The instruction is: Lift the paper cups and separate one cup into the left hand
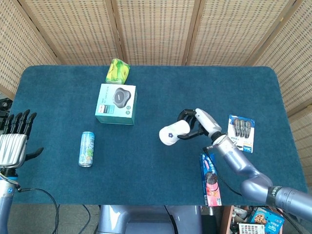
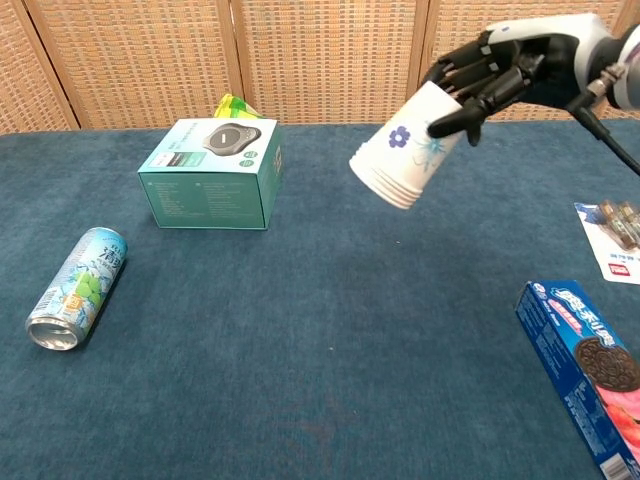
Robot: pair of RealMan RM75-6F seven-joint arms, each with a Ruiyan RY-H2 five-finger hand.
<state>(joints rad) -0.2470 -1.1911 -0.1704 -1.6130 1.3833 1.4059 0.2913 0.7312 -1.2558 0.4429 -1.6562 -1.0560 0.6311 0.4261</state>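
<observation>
A stack of white paper cups (image 1: 173, 133) (image 2: 408, 159) with a blue flower print hangs tilted above the table, rims pointing down and left. My right hand (image 1: 196, 124) (image 2: 503, 72) grips the stack around its closed end. My left hand (image 1: 14, 142) is at the table's left edge, fingers spread and holding nothing; the chest view does not show it.
A teal box (image 1: 116, 104) (image 2: 212, 174) stands at the back left with a yellow-green packet (image 1: 117, 71) behind it. A drink can (image 1: 87, 149) (image 2: 77, 288) lies on its side. A blue biscuit pack (image 1: 210, 179) (image 2: 592, 369) and a blister card (image 1: 241, 132) lie at the right.
</observation>
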